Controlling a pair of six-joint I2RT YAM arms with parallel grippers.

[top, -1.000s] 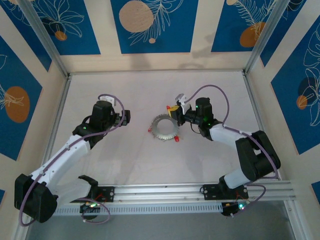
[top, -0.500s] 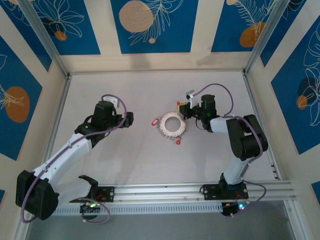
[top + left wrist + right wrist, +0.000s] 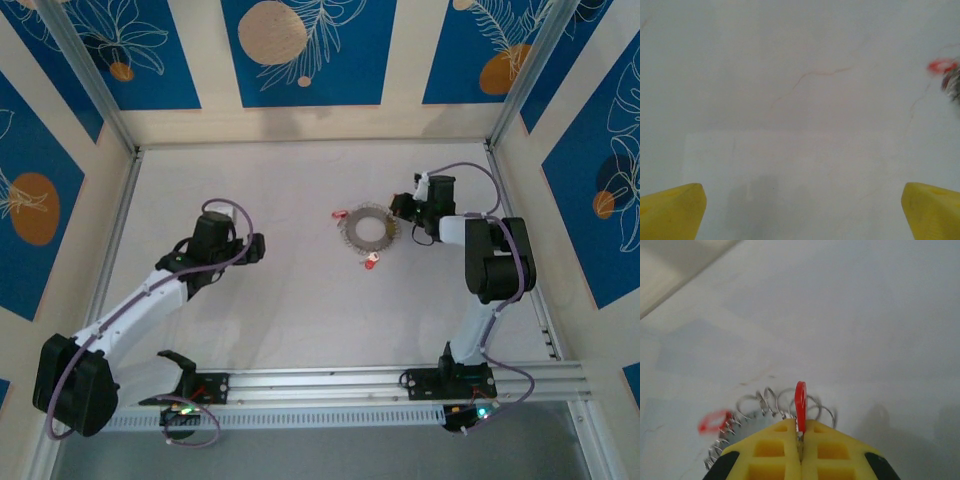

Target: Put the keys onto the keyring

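The keyring (image 3: 368, 228), a silver ring fringed with small wire loops, lies flat on the table right of centre. One red key (image 3: 338, 213) lies at its left edge and another key (image 3: 372, 260) just in front of it. My right gripper (image 3: 398, 209) meets the ring's right side. In the right wrist view this gripper (image 3: 801, 432) is shut on a third red key (image 3: 800, 405) standing upright, with the keyring's loops (image 3: 765, 400) just beyond. My left gripper (image 3: 255, 247) stands open over bare table, well left of the ring, its yellow fingertips (image 3: 671, 210) spread wide.
Metal rails and patterned walls (image 3: 310, 120) enclose the white table (image 3: 300, 310). An aluminium rail (image 3: 400, 380) with both arm bases runs along the near edge. In the left wrist view the red key (image 3: 941, 66) and the ring's edge (image 3: 952, 82) show blurred at far right.
The right arm has pulled back to the right, and the keyring and keys have shifted right and farther back with it. The left gripper has drifted slightly nearer, still open.
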